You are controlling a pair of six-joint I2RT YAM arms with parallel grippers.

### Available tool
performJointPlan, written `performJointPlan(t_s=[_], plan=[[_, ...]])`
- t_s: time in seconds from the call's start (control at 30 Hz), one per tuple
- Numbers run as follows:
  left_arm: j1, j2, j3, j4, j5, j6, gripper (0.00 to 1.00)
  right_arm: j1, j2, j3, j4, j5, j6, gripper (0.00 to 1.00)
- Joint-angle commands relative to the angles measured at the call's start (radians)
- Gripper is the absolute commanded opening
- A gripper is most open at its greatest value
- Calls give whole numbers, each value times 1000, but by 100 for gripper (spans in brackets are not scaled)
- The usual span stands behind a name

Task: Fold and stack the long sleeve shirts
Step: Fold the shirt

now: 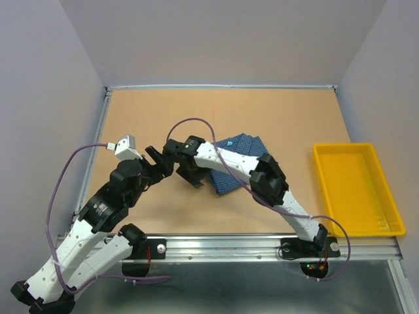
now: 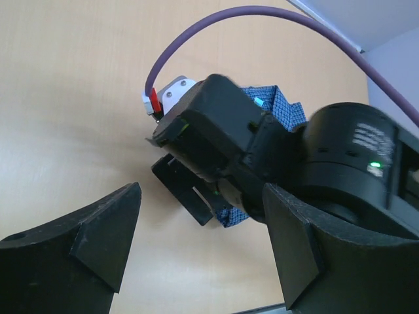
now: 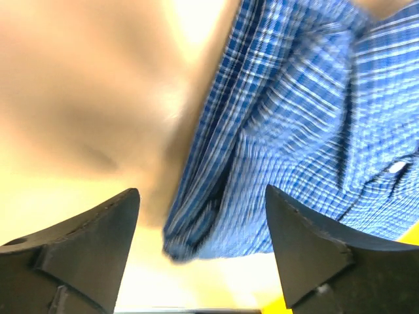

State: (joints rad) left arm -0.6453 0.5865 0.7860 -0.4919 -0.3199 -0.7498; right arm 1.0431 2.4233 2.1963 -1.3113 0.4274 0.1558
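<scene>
The shirt [image 3: 294, 131] just past the right gripper [image 3: 201, 191] is plainly woven cloth: fine blue-and-white check, soft, matt, rumpled into folds. That gripper's fingers [image 3: 98, 229] look like matt black plastic with a faint grain, and it's the same on the left gripper [image 2: 201, 188]. The table [image 1: 196, 111] under both reads as tan board, flat with no shine. The tray [image 1: 317, 176], well off beyond the right gripper, is smooth yellow plastic and slightly glossy. The arm shells [image 1: 85, 258] are smooth white plastic, the cable [image 2: 262, 10] is purple and rubbery, and the rail [image 1: 222, 245] is dull metal.
</scene>
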Motion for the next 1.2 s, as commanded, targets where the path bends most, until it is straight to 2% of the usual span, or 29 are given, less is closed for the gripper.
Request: performJointPlan(t_s=[0.0, 0.13, 0.23, 0.3, 0.37, 0.43, 0.47, 0.5, 0.53, 0.63, 0.7, 0.87, 1.17], plan=[[6, -22, -13, 35, -31, -65, 87, 3, -240, -38, 133, -119, -22, 84], [6, 22, -25, 52, -1, -92, 87, -54, -397, -151, 196, -147, -6, 85], [6, 96, -42, 101, 53, -105, 87, -194, -524, -308, 271, -174, 27, 85], [6, 177, -51, 142, 96, -108, 87, -265, -623, -442, 358, -258, 43, 84], [7, 240, -65, 214, 146, -111, 87, -334, -685, -518, 424, -311, 53, 79], [9, 343, -68, 293, 174, -114, 86, -342, -736, -598, 520, -329, 67, 72], [12, 408, -71, 323, 195, -117, 85, -342, -740, -615, 562, -340, 73, 69], [27, 442, -74, 354, 205, -118, 79, -342, -744, -632, 587, -349, 96, 65], [41, 476, -79, 409, 215, -115, 76, -342, -745, -671, 613, -384, 100, 55], [120, 613, -76, 514, 284, -92, 68, -339, -754, -746, 771, -502, 142, 43], [145, 701, -67, 552, 314, -66, 68, -338, -756, -800, 877, -539, 168, 42], [196, 878, -13, 625, 416, -28, 68, -313, -689, -816, 992, -535, 186, 45], [202, 1029, 32, 676, 469, 0, 65, -278, -521, -730, 1021, -520, 203, 49]])
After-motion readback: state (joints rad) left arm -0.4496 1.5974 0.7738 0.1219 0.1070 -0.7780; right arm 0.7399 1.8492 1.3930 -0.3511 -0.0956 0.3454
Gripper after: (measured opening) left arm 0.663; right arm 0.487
